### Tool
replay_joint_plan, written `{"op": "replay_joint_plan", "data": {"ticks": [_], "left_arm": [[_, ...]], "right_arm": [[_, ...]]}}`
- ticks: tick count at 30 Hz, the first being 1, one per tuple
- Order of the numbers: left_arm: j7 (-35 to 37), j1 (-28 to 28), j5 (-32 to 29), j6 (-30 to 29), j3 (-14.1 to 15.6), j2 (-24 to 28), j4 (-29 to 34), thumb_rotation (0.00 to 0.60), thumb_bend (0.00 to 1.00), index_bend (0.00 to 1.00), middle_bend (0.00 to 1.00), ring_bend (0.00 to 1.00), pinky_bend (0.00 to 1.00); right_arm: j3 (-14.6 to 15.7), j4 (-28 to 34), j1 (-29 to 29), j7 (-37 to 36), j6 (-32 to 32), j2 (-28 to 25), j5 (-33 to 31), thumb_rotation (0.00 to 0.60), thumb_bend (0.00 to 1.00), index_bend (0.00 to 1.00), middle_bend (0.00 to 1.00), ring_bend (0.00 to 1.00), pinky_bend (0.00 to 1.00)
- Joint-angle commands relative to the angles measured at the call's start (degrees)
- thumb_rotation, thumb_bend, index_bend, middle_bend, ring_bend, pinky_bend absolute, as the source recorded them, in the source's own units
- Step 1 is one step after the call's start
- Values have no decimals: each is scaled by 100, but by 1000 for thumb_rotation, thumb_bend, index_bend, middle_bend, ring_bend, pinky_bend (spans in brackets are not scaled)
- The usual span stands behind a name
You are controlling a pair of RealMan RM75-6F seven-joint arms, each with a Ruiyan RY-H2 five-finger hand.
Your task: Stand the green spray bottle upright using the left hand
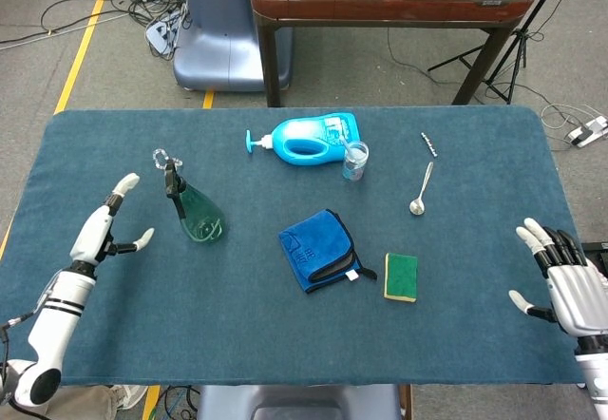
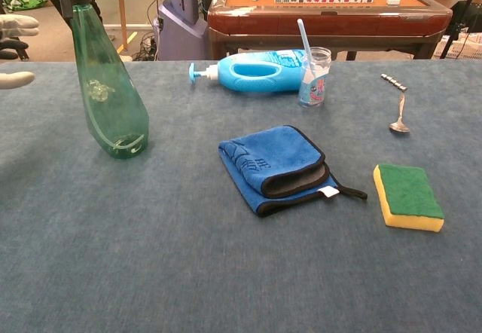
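The green spray bottle [image 1: 195,213] [image 2: 108,92] stands upright on the blue table cloth, black nozzle on top, with nothing touching it. My left hand [image 1: 104,232] [image 2: 13,50] is open, fingers spread, a short way to the bottle's left and clear of it; only its fingertips show at the left edge of the chest view. At the table's right edge my right hand [image 1: 560,282] rests open and holds nothing.
A blue pump bottle [image 1: 304,139] lies on its side at the back, beside a small cup with a straw [image 1: 354,161]. A folded blue cloth [image 1: 321,249] and a yellow-green sponge [image 1: 401,276] sit mid-table. A spoon [image 1: 421,190] lies right of centre.
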State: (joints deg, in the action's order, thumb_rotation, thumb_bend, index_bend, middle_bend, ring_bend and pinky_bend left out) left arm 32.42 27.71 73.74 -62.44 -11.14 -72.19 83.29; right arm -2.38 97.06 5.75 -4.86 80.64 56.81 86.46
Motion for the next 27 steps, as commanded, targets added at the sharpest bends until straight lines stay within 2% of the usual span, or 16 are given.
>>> {"op": "replay_joint_plan", "data": {"ticks": [1, 9, 18, 27], "left_arm": [[-392, -194, -75, -162, 113, 177, 67, 600, 342, 46, 9, 0, 0], [-1385, -704, 176, -811, 489, 409, 289, 600, 345, 124, 9, 0, 0], [-2739, -1192, 401, -1677, 697, 443, 754, 600, 345, 125, 9, 0, 0], [-3579, -1565, 748, -2159, 960, 537, 1286, 600, 345, 124, 9, 0, 0]], "right_arm": [[-6, -3, 31, -3, -39, -9, 0, 600, 199, 93, 60, 0, 0], [17, -29, 66, -46, -78, 10, 60, 600, 206, 118, 115, 0, 0], [58, -96, 74, -111, -33, 89, 189, 600, 227, 134, 130, 0, 0], [90, -71, 26, -57, 43, 134, 204, 600, 228, 140, 138, 0, 0]]}}
